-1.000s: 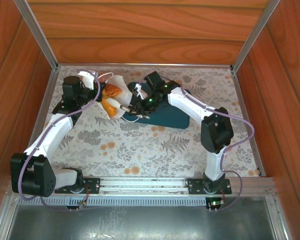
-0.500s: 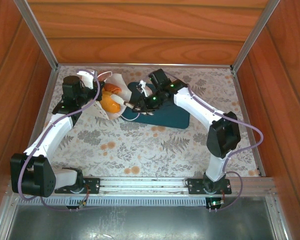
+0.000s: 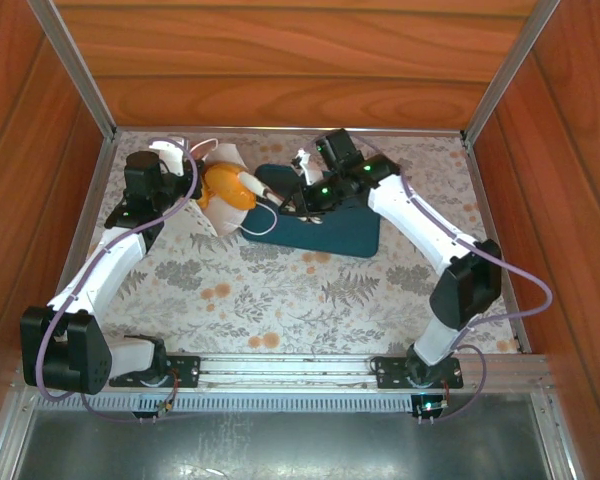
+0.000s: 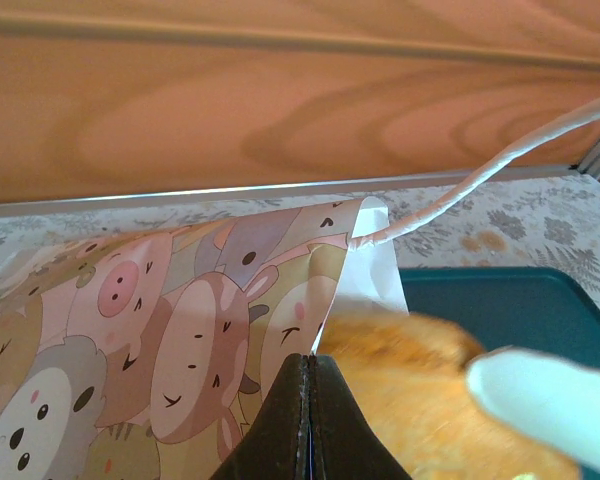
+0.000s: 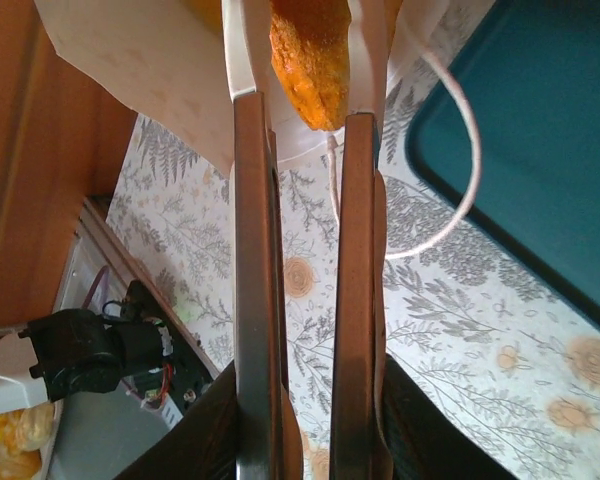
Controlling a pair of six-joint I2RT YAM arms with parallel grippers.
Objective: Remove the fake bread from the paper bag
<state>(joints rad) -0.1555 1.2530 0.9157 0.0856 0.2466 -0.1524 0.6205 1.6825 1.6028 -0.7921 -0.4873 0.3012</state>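
Right wrist view has the right hand (image 5: 308, 45) closed to a narrow gap on one piece of the fake bread (image 5: 315, 75), its orange crust pinched on both sides at the mouth of the paper bag (image 5: 145, 70). Seen from the top external view, the bag lies tilted near the far left corner of the bench (image 3: 280, 290). Its mouth faces the teal tray (image 3: 340, 232) just beside it, and orange bread shows inside. The left hand (image 4: 308, 378) is clamped shut on the bag's upper edge, next to the loop handle (image 4: 450, 190).

The step in hand looks like drawing the pinched piece out. To do it well, the right hand should pull straight back along the opening, toward the tray. It need not squeeze harder, but the grip seems to sit near the piece's end and could slip. The left hand should hold firm so the bag doesn't drag along. The handle loop hanging close by is best avoided.
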